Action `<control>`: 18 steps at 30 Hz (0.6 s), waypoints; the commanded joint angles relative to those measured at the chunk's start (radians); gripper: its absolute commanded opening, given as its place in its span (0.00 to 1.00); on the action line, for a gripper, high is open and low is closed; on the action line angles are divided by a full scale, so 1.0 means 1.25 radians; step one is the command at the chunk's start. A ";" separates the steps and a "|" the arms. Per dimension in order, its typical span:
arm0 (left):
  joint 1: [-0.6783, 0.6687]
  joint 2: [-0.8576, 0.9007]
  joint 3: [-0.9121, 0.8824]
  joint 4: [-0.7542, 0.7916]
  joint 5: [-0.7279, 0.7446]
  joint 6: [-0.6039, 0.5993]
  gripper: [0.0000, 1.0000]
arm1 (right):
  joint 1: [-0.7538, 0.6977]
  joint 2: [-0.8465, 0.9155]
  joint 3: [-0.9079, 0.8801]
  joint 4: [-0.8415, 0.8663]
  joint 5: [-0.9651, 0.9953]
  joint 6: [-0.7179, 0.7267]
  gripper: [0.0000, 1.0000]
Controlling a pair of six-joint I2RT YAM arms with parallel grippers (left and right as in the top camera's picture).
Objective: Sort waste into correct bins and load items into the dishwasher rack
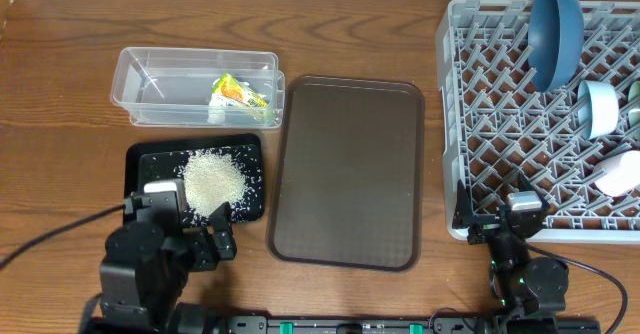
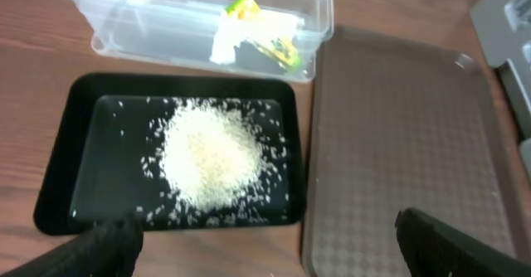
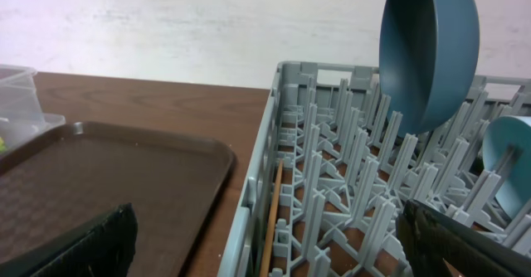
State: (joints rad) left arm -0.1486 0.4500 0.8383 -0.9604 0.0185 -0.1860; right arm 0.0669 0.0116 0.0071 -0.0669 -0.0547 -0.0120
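Rice [image 1: 213, 179] lies heaped in the black tray [image 1: 137, 161] at lower left of the overhead view, with the snack wrapper [image 1: 238, 92] and white tissue [image 2: 226, 41] in the clear tub [image 1: 150, 74] just above it. The brown serving tray [image 1: 345, 174] at centre holds nothing. At right, the dark blue bowl [image 1: 555, 29] stands on edge among the pegs of the grey rack [image 1: 470, 104], a paler bowl [image 1: 600, 107] sits below it, and the wooden stick [image 3: 271, 219] lies along the rack's near wall. The left gripper [image 2: 270, 248] and right gripper [image 3: 274, 248] hover low at the frame's bottom edge, the fingers of each spread wide and holding nothing. The sorting appears all but complete. A good finish would mean checking the table for stray grains and keeping the right arm off the rack's rim.
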 commanded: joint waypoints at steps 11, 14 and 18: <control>0.028 -0.286 -0.431 0.422 -0.009 0.013 1.00 | 0.011 -0.005 -0.001 -0.003 0.004 -0.009 0.99; 0.028 -0.326 -0.508 0.535 -0.009 0.014 1.00 | 0.011 -0.005 -0.001 -0.003 0.004 -0.009 0.99; 0.029 -0.353 -0.594 0.691 -0.009 0.029 1.00 | 0.011 -0.005 -0.001 -0.003 0.004 -0.009 0.99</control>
State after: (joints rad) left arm -0.1184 0.0360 0.1452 -0.1707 0.0185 -0.1806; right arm 0.0669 0.0116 0.0071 -0.0673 -0.0525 -0.0120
